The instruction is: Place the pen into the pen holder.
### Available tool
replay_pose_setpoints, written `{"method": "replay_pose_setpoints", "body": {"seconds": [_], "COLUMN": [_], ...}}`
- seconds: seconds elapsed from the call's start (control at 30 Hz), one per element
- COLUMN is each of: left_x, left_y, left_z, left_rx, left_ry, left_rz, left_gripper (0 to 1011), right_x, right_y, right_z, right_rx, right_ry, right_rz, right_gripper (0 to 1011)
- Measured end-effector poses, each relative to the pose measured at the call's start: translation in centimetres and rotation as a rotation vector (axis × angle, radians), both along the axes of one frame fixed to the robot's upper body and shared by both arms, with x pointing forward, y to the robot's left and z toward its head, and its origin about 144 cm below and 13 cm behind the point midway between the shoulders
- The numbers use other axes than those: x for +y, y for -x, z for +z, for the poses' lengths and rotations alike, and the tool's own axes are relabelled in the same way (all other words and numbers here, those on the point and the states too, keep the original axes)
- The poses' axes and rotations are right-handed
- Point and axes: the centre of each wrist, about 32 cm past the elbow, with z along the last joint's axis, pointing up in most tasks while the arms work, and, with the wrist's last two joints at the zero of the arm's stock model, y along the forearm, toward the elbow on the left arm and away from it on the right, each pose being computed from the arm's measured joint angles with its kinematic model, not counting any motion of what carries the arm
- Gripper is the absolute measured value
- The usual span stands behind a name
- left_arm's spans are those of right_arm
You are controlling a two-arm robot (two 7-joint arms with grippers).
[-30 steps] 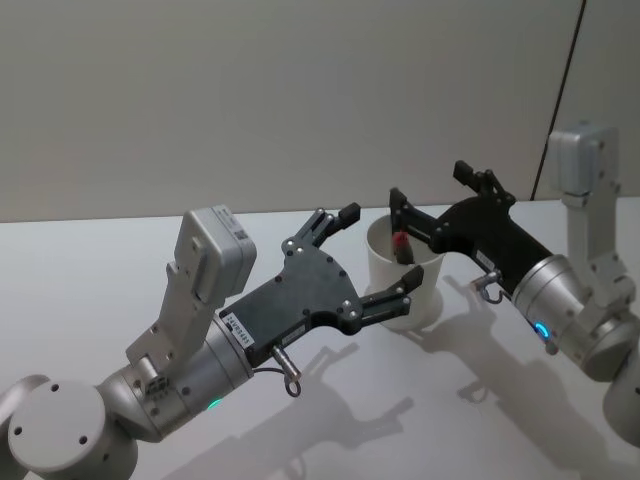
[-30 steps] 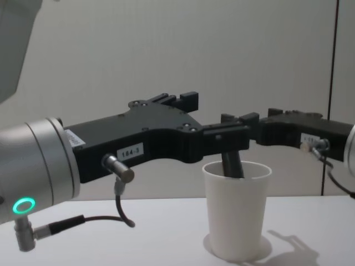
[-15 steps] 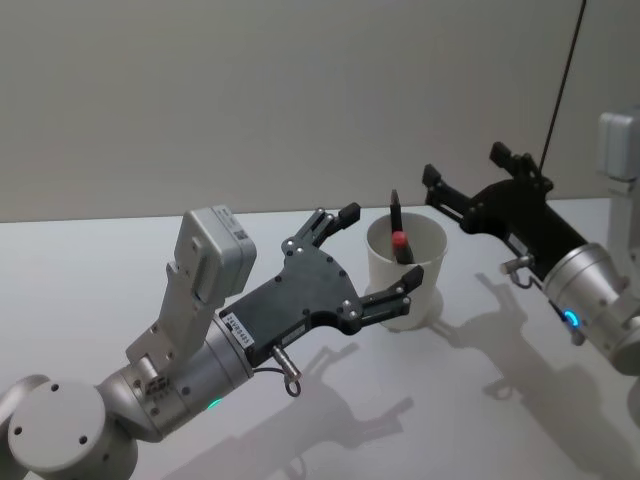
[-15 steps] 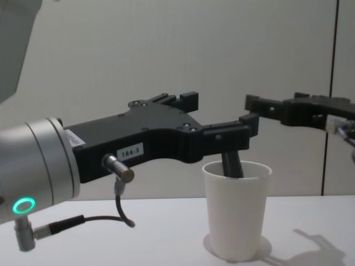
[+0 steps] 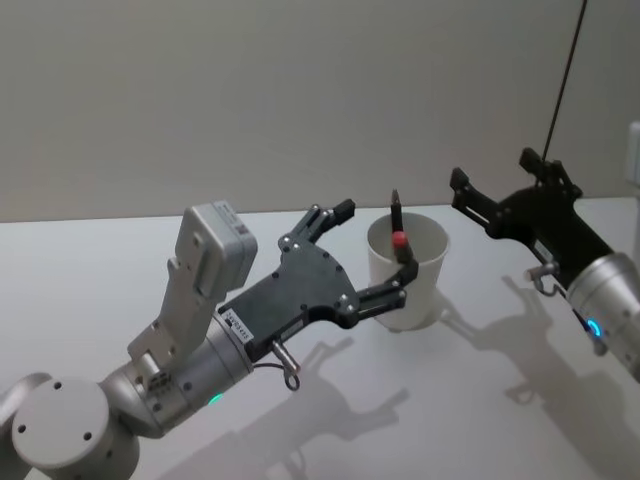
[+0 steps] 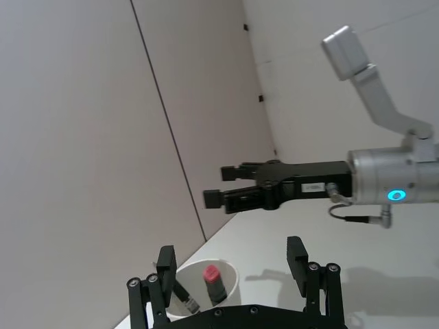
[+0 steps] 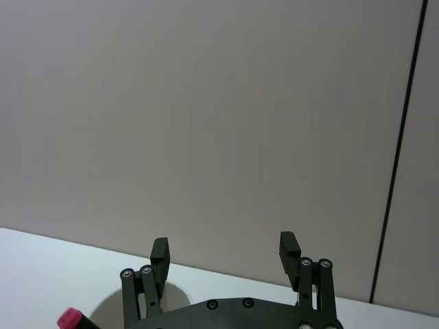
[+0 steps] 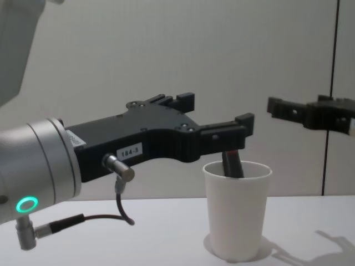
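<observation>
Head view: the pen stands tilted inside the pen holder on the worktop. The right pincer, fingers apart and empty, has drawn farther right of the cup than half a second ago. The left pincer stays spread beside the cup.

Chest view: the right pincer has retreated toward the right edge; the left pincer hangs above the rim.
</observation>
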Motion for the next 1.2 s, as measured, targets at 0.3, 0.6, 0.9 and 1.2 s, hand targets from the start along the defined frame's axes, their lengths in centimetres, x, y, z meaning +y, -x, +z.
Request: {"method": "replay_pose_setpoints", "body": {"seconds": [0.3, 0.6, 0.9, 1.2], "left_x": [-0.3, -0.7, -1.1, -1.4], "left_y": [-1.1, -2.2, -3.4, -4.0], "left_z": [-0.4, -0.9, -1.3, -1.5], "left_rx": [0.011, 0.016, 0.017, 0.014], "left_ry": [-0.013, -0.029, -0.048, -0.059], "left_rz": [0.117, 0.25, 0.381, 0.449], "left_gripper": [1001, 1001, 1001, 1001], "right_x": [-1.5, -2.3, -2.3, -2.3], "right_y": [1.6, 2.6, 2.6, 2.6], "right_z": [-2.1, -3.3, -3.3, -3.3], "right_rx": [0.013, 0.024, 0.023, 0.024], "right_ry": [0.035, 0.059, 0.06, 0.061], "right_rz": [-0.043, -0.067, -0.067, -0.067], "right_gripper": [1002, 1001, 1001, 1001]}}
